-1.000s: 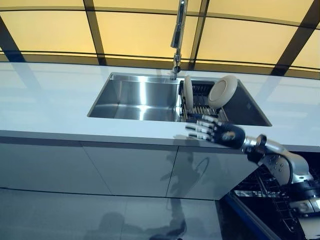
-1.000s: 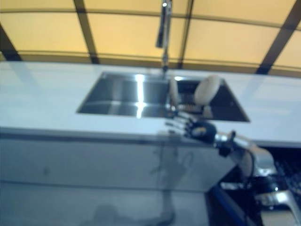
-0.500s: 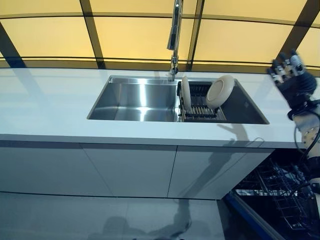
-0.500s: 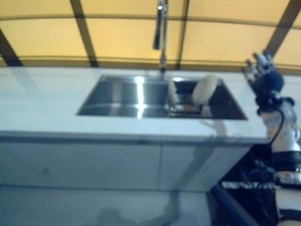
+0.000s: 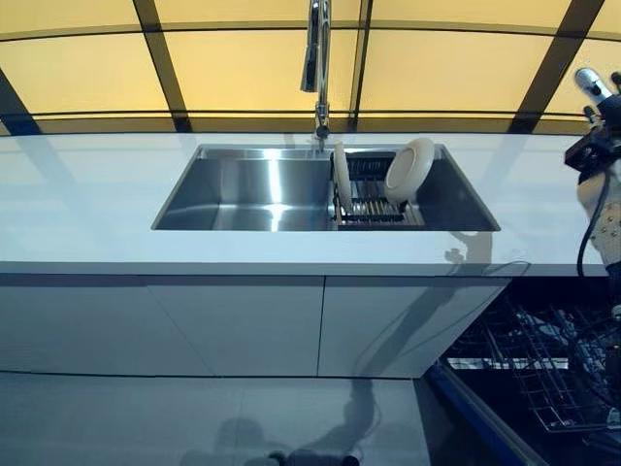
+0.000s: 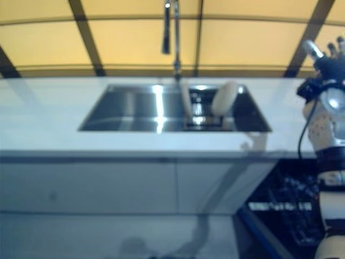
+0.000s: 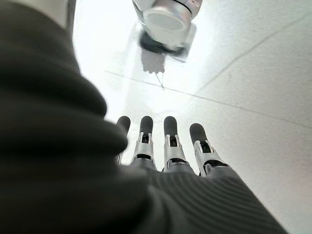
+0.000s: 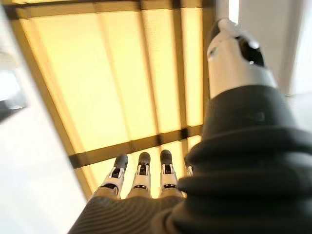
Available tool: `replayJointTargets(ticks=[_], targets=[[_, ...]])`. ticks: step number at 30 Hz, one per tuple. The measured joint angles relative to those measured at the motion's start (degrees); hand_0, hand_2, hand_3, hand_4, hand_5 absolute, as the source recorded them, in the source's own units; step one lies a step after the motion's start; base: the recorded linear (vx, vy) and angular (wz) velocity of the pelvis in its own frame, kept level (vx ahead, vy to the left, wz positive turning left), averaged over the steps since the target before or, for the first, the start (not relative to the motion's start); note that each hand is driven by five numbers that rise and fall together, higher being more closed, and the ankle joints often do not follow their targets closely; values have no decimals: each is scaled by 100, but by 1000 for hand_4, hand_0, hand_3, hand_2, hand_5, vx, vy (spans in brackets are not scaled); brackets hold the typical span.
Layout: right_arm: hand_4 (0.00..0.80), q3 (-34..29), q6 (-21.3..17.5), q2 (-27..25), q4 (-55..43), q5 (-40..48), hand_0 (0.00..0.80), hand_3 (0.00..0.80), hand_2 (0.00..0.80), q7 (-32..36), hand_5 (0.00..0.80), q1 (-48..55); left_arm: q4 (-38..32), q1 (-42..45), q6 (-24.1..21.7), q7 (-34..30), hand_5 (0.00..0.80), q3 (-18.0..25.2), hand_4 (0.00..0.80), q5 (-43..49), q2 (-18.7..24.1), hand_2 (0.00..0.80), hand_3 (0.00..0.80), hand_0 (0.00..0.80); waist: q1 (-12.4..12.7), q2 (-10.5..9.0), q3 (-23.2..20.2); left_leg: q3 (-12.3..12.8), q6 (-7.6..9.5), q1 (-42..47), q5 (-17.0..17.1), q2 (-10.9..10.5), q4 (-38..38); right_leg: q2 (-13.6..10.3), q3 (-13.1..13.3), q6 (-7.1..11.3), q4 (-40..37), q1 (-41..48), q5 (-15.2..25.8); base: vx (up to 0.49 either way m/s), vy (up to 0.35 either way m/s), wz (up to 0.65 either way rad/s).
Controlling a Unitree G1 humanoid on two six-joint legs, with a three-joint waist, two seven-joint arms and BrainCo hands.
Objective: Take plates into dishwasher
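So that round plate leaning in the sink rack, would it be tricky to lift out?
Probably a little. The round plate looks glazed and rigid, so likely slippery and breakable. It leans on edge in the rack, so a nudge might tip or roll it.

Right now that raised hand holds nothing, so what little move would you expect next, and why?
Probably the right hand, open and raised at the counter's right end, should swing back toward the sink and down to the tilted plate. Both plates sit in the rack, the other plate on edge, none in the open dishwasher. The left hand hangs open over the floor.
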Motion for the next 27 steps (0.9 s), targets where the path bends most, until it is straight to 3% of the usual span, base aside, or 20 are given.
replayJointTargets(ticks=[3, 5, 6, 7, 9, 12, 18, 21, 23, 24, 27], targets=[[0, 35, 230, 14, 38, -21, 0, 0, 0, 378, 0, 154, 1, -12, -23, 28, 0, -2, 0, 1, 30, 0, 0, 0, 2, 91, -76, 48, 12, 228, -5, 15, 66, 2, -63, 140, 81, 62, -5, 195, 117, -14], [0, 32, 478, 2, 62, -21, 0, 0, 0, 735, 0, 235, -49, 12, -43, 67, 0, 1, 0, 2, 63, 0, 0, 0, 30, 126, -136, 198, -7, 277, 220, 62, -214, -41, -86, 168, 401, -18, -191, 113, 51, -19], [0, 31, 593, 1, 61, -18, 0, 0, 0, 858, 0, 258, -94, 27, -50, 78, 0, 3, 0, 5, 115, 0, 0, 0, -9, 100, -188, 248, 43, 281, 402, 55, -283, -103, -85, 197, 607, -25, -349, 103, 32, -20], [0, 27, 699, 2, 63, -13, 0, 0, 0, 980, 0, 294, -92, 43, -52, 82, 0, 1, 0, 33, 176, 0, 0, 0, 11, 69, -256, 339, 92, 308, 566, 60, -353, -136, -87, 397, 610, -34, -441, 102, 26, -17], [0, 30, 865, 2, 74, -4, 0, 0, 0, 1126, 0, 345, -71, 77, -53, 81, 0, 0, 0, 59, 270, 0, 0, 0, 36, -1, -379, 338, 198, 358, 725, 50, -441, -130, -91, 457, 523, 23, -482, 87, 15, -12], [0, 33, 918, -19, 191, 10, 0, 0, 0, 1194, 0, 339, -17, 122, -71, 59, 0, -4, 0, 102, 315, 0, 0, 0, 105, -174, -523, 315, 206, 477, 797, -23, -626, -129, -92, 545, 181, 207, -440, 97, 38, 6], [0, 193, 986, -28, 300, 1, 0, 0, 0, 1176, 0, 210, -29, 8, -182, -59, 0, -24, 0, 127, 270, 0, 0, 0, 303, -218, -546, 298, 190, 614, 670, -124, -641, -123, -93, 574, -89, 453, -432, 107, 111, 1], [0, 354, 970, -6, 308, -12, 0, 0, 0, 1035, 0, 219, -32, 43, -189, -104, 0, -245, 0, 330, 283, 0, 0, 0, 272, 64, -429, 302, 166, 736, 649, 200, -693, -89, -74, 637, 1506, -261, -665, 10, 42, -10], [0, 350, 962, 129, 309, -155, 0, 0, 0, 926, 0, 220, -89, 84, -184, -90, 0, -286, 0, 319, 376, 0, 0, 0, 309, 34, -299, 469, 181, 939, 625, 238, -765, -337, -75, 580, 2191, -619, -851, -64, -133, -29], [0, 349, 956, 228, 281, -248, 0, 0, 0, 867, 0, 183, -130, 123, -180, -82, 0, -277, 0, 286, 438, 0, 0, 0, 340, 17, -269, 697, 190, 968, 617, 247, -780, -466, -89, 561, 1960, -654, -860, -23, -252, -39], [0, 305, 993, 384, 147, -452, 0, 0, 0, 646, 0, 143, -328, 80, -109, 18, 0, -125, 0, 41, 658, 0, 0, 0, 324, -129, -112, 771, 123, 840, 535, 339, -710, -578, 28, 591, 1418, -778, -825, 95, -239, -19]])
